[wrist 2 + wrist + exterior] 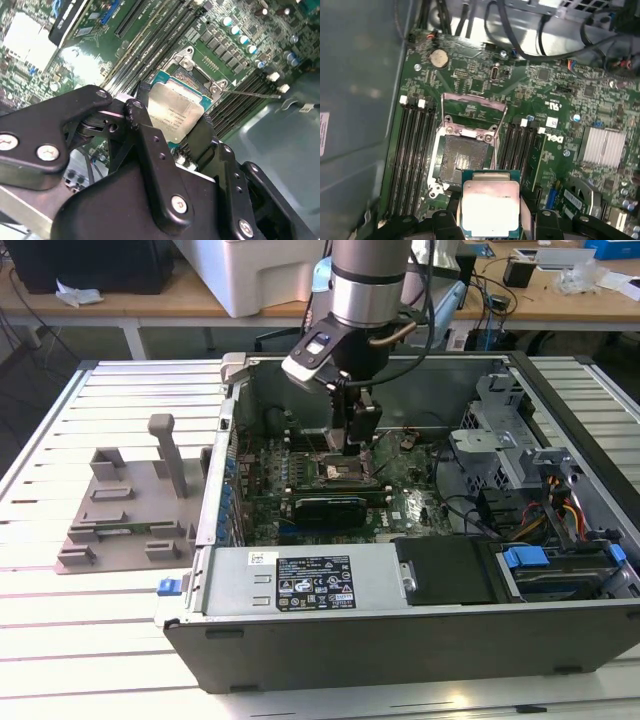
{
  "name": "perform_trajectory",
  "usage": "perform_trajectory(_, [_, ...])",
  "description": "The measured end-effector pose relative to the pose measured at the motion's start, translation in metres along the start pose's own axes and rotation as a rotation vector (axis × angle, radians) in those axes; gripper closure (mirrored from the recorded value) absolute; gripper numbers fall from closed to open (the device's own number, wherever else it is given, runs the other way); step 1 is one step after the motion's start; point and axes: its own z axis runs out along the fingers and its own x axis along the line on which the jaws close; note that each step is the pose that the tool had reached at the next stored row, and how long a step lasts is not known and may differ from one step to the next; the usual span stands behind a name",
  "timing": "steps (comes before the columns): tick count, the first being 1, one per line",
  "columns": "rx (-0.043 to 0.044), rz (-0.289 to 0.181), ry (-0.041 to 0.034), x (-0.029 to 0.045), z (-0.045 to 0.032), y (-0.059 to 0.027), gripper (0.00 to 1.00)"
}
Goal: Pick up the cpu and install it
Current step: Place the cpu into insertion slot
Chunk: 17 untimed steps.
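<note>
Slatted bench (60, 570) in a workshop carries an open computer case (400, 635), where the arm (365, 285) reaches down to the motherboard (560, 100). Its jaws are closed on the cpu (491, 207), pinching two opposite edges with the metal lid up. The chip hangs over the open socket (465, 160), whose hinged frame (472, 102) stands raised. A grey fixture (125, 505) sits beside the case. Done well, this placement calls for a level chip, edges square to the socket walls, a slow, straight descent clear of the frame, and no force on the pins. Release looks wise only once the chip lies flat.
</note>
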Motion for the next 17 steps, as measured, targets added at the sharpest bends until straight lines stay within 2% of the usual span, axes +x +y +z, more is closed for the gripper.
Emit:
perform_trajectory(3, [0.0008,0.048,0.0023,0.0000,0.0013,0.0001,0.45])
perform_trajectory(5, [0.0023,0.082,0.0041,0.0005,0.0063,0.0017,0.45])
perform_trajectory(9, [0.0051,0.085,0.0045,0.0019,0.0179,0.0091,0.45])
perform_trajectory(11, [0.0052,0.086,0.0044,0.0036,0.0216,0.0097,0.45])
perform_trajectory(14, [0.0059,0.089,0.0046,0.0132,0.0309,0.0118,0.45])
perform_trajectory(17, [0.0065,0.100,0.0055,0.0173,0.0374,0.0128,0.45])
